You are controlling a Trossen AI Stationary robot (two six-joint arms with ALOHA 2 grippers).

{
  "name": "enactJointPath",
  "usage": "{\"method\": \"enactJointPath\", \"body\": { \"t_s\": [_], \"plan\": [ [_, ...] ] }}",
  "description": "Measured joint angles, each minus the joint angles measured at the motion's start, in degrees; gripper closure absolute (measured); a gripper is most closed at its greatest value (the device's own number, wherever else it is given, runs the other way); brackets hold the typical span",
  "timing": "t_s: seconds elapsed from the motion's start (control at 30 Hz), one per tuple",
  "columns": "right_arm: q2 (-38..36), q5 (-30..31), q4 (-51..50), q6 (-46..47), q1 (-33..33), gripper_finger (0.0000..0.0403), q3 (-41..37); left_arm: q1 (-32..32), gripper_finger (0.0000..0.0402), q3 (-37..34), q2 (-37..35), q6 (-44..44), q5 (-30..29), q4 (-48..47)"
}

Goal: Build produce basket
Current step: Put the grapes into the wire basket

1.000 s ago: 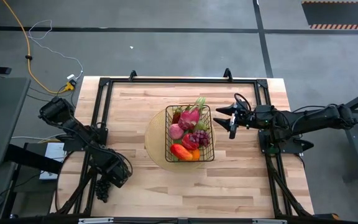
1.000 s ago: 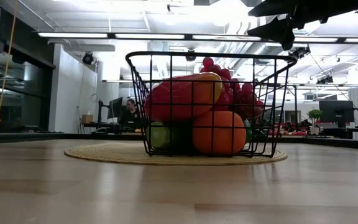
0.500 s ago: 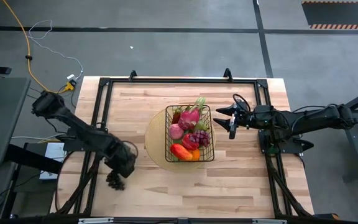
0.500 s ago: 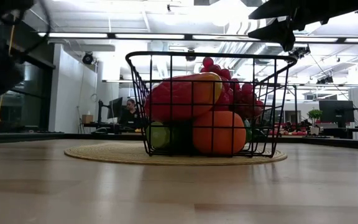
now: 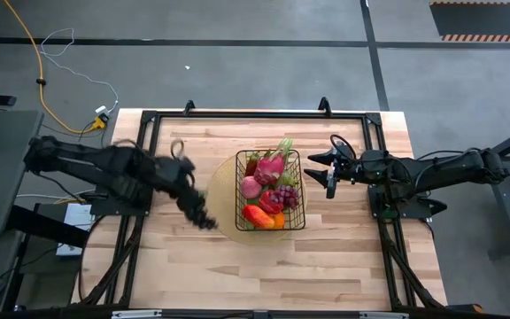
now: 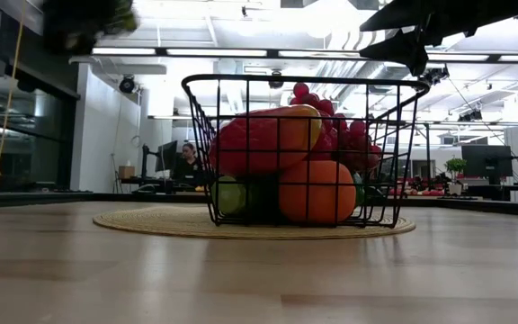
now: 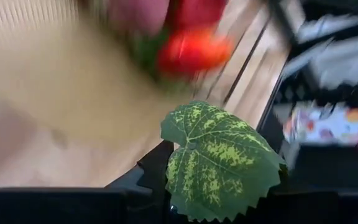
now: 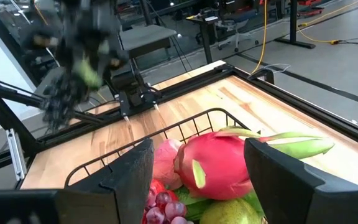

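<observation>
The black wire basket [image 5: 301, 190] stands on a round woven mat [image 5: 220, 202] at mid-table. It holds produce: a pink dragon fruit [image 5: 271, 166], red grapes [image 5: 286, 195], a red pepper [image 5: 257, 214] and an orange [image 5: 277, 221]. My left gripper [image 5: 197, 211] is in the air just left of the basket, shut on a dark grape bunch [image 8: 58, 102] with a green leaf [image 7: 219, 162]. My right gripper [image 5: 329, 175] waits open, raised, just right of the basket. My left gripper holds the dark grape bunch by its top end, where the leaf [image 7: 191, 146] sits. The leaf covers the place of contact in the wrist view. The fingers slant downward. The grapes [image 5: 204, 219] hang below them, lifted clear of the table.
A black frame [image 5: 149, 120] runs round the table's far and side edges. Bare wood lies in front of the basket and to its left. Beyond the table is a room with desks, where a person sits at a screen [image 6: 187, 162].
My left gripper has risen from the table's near left corner. It has swung toward the far edge and right, toward the basket, tipping up from pointing steeply down. The dark grape bunch has gone with it and now hangs clear above the table.
</observation>
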Motion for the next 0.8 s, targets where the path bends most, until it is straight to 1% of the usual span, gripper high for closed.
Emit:
{"method": "enactJointPath", "body": {
  "t_s": [0.13,0.2,0.3,0.4,0.47,0.53,0.6,0.8],
  "plan": [
    [0.0,0.0,0.19,0.01,0.0,0.0162,0.0,5.52,0.0294,6.44,-0.79,13.06,-5.08,1.59],
    [0.0,0.0,0.71,0.01,-0.01,0.0162,0.0,7.93,0.0294,9.04,-0.71,20.9,-7.28,4.99],
    [0.0,0.0,1.45,-0.01,-0.02,0.0162,0.0,10.86,0.0294,11.59,0.23,31.26,-9.83,13.57],
    [0.0,0.38,2.77,-0.54,0.0,0.0162,0.0,12.8,0.0294,11.91,1.1,41.73,-10.74,24.06],
    [0.02,1.7,4.52,-0.6,-0.02,0.0162,0.0,13.64,0.0294,11.97,1.8,47.1,-11.81,30.14],
    [0.0,2.67,7.41,-0.58,-0.02,0.0162,0.0,14.15,0.0293,11.96,2.6,49.66,-13.56,34.02],
    [0.01,2.75,11.03,-1.37,-0.02,0.0162,0.0,14.58,0.0293,11.95,3.59,50.23,-14.94,36.74],
    [0.0,2.72,20.92,-5.2,-0.02,0.0162,0.0,14.96,0.0293,11.95,7.21,49.47,-14.45,39.46]
  ]
}}
